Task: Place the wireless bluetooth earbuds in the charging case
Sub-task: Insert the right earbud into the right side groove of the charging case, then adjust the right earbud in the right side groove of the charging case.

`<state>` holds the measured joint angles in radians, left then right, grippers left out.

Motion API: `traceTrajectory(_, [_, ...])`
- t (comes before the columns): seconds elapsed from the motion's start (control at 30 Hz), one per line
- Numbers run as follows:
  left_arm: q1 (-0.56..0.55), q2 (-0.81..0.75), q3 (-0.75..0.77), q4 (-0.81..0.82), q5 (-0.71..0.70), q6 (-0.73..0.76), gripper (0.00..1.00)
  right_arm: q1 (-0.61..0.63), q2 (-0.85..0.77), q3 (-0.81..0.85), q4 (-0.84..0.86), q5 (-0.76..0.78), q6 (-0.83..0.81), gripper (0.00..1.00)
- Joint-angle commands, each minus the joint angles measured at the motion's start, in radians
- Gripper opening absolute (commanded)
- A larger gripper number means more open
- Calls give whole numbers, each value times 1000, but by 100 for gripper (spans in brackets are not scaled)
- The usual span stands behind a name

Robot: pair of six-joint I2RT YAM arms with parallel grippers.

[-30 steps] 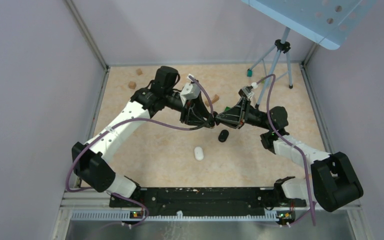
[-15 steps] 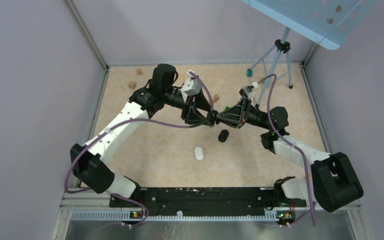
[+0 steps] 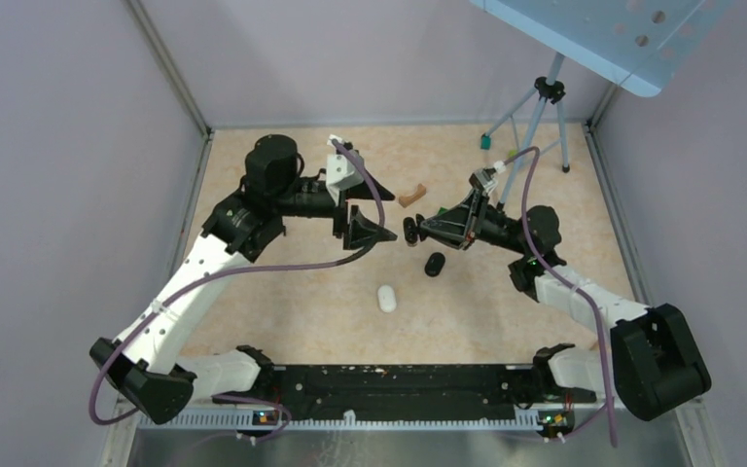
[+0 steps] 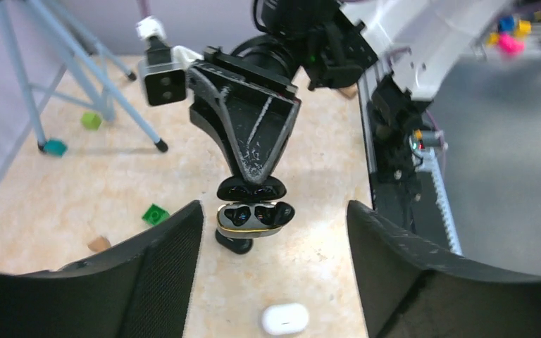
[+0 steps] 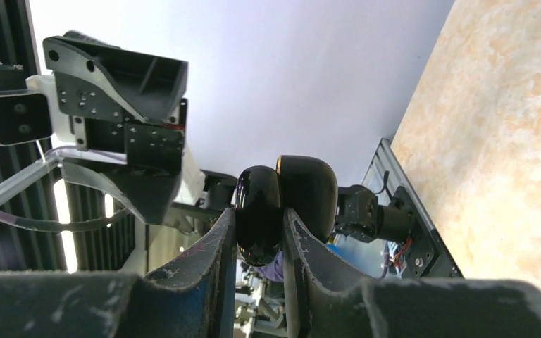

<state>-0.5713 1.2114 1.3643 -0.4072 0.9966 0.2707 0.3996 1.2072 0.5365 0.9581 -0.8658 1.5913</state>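
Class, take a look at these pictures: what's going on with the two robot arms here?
The right gripper holds an open black charging case raised above the table. Two black earbuds appear to sit in its lower half. The left gripper stands open facing the case, not touching it. A white case and a small black object lie on the table below.

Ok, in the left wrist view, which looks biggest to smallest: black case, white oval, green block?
1. black case
2. white oval
3. green block
The case is held in the air, maybe nearer the camera, so its lead is unsure.

Lilac walls (image 3: 58, 195), beige mottled floor (image 3: 302, 297) (tripod (image 3: 549, 90) far-right).
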Motion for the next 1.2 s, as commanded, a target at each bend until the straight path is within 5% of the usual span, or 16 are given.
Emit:
traceTrajectory(0.0, [-2,-41,-32,92,-240,-253,72,8,-42,-7,-69,78,-65,0])
traceTrajectory(0.07, [-3,-48,-65,136,-359,-375,65,7,-40,-30,-56,103,-55,0])
traceTrajectory(0.2, [-2,-51,-127,135,-587,-535,79,10,-22,-76,-21,176,-27,0])
traceTrajectory(0.27, [-3,-67,-185,129,-688,-599,73,9,-2,-84,-20,198,-32,0])
traceTrajectory(0.37, [-3,-104,-267,186,-765,-754,67,12,13,-101,-27,253,-35,0])
traceTrajectory(0.6, [-77,-67,-241,73,-919,-877,76,29,54,-87,-45,329,-60,0])
traceTrajectory(0.77, [-125,-39,-208,71,-905,-917,69,36,85,-69,-49,331,-72,0])
traceTrajectory(1.03, [-166,113,-35,-105,-860,-986,40,38,94,-57,-64,329,-83,0])
traceTrajectory(1.17, [-173,149,-46,-108,-822,-1013,38,38,94,-64,-65,330,-85,0])
